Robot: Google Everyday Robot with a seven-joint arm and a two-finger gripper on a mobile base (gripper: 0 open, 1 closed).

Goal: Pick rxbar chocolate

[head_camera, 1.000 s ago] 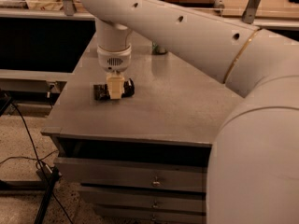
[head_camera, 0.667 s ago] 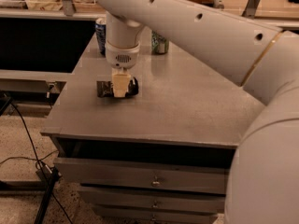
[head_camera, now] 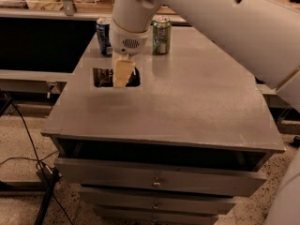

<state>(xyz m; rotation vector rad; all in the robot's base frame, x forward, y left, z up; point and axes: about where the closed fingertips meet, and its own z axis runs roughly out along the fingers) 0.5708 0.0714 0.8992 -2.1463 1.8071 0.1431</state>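
The rxbar chocolate (head_camera: 101, 77) is a flat dark wrapper held above the grey table top (head_camera: 187, 102), near its left side. My gripper (head_camera: 123, 75) points down at a slight tilt onto the middle of the bar and hides that part; dark ends of the bar show on both sides of it. The bar looks to be held in my gripper above the table. The white wrist and arm (head_camera: 133, 18) come down from the upper right.
A blue can (head_camera: 103, 35) and a green can (head_camera: 161, 34) stand upright at the back of the table, just behind the gripper. Drawers (head_camera: 154, 179) sit below the table's front edge. Cables (head_camera: 28, 144) lie on the floor at the left.
The arm's upper part has swung up and right, uncovering both cans. The gripper has risen with the bar, which has left the table.
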